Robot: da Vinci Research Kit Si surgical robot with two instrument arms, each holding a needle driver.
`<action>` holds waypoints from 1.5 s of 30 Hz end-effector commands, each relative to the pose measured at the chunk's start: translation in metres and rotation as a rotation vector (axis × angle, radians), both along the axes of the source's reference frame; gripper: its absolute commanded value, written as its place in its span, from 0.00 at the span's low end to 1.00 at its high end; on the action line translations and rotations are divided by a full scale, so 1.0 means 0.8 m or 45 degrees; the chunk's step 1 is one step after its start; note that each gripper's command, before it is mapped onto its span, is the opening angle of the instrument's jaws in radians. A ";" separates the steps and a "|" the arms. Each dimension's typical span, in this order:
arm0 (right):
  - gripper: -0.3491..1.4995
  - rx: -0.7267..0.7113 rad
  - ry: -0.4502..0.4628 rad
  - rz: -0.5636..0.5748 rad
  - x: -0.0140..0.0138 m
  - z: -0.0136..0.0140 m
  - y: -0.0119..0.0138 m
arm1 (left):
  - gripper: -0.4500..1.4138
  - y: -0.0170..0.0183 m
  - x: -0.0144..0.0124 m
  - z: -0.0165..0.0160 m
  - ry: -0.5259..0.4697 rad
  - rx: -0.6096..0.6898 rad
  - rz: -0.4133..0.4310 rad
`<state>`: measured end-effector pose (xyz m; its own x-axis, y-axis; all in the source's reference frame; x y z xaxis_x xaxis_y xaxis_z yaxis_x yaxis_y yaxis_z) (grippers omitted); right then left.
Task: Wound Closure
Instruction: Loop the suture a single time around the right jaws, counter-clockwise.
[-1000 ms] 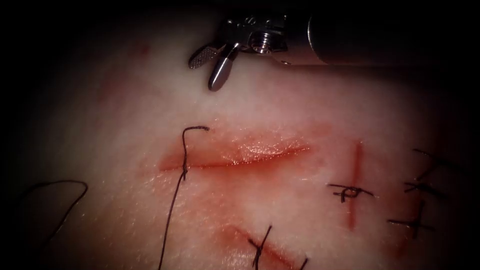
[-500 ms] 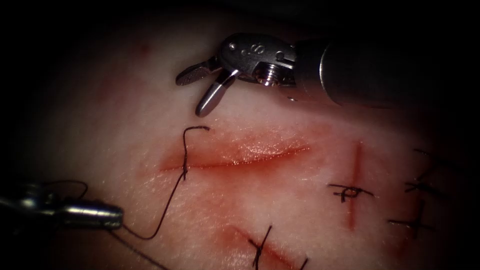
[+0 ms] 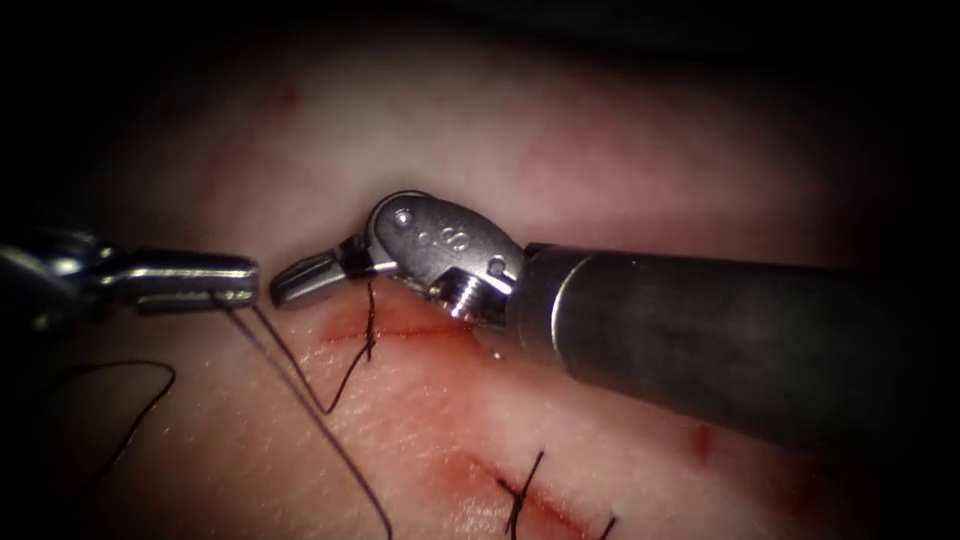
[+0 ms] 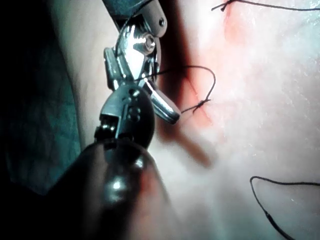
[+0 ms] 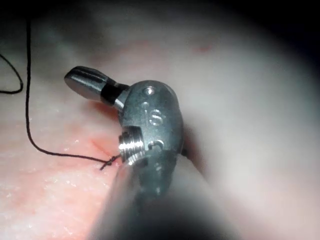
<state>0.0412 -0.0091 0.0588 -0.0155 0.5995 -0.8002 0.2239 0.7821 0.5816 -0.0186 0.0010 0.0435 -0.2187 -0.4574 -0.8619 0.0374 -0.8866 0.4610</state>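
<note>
We see right tool (image 3: pixel 305 280) low over cut's (image 3: pixel 400 332) left end, jaws closed on nothing, wrist in front of short thread tail (image 3: pixel 370 315) standing up from knot (image 3: pixel 368 347) at cut. Left tool (image 3: pixel 215 282) just left of it, tips near but apart, jaws closed on long thread (image 3: pixel 300 375), which sags to a bend below cut, then climbs to knot. We cannot find needle. Red fluid (image 3: pixel 420 425) smears tissue (image 3: pixel 560 160) around cut. Finished stitch (image 3: pixel 522 490) sits lower down.
</note>
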 end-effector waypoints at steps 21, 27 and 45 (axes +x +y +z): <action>0.00 0.239 0.264 0.043 0.0022 0.0002 -0.0045 | 0.00 0.0048 0.0008 0.0096 -0.283 0.038 0.118; 0.00 0.302 0.262 0.113 0.0014 -0.0004 -0.0043 | 0.00 0.0051 0.0021 0.0120 -0.307 0.059 0.135; 0.00 0.611 0.263 0.372 -0.0021 -0.0023 -0.0035 | 0.00 0.0015 0.0035 0.0240 -0.247 0.154 0.102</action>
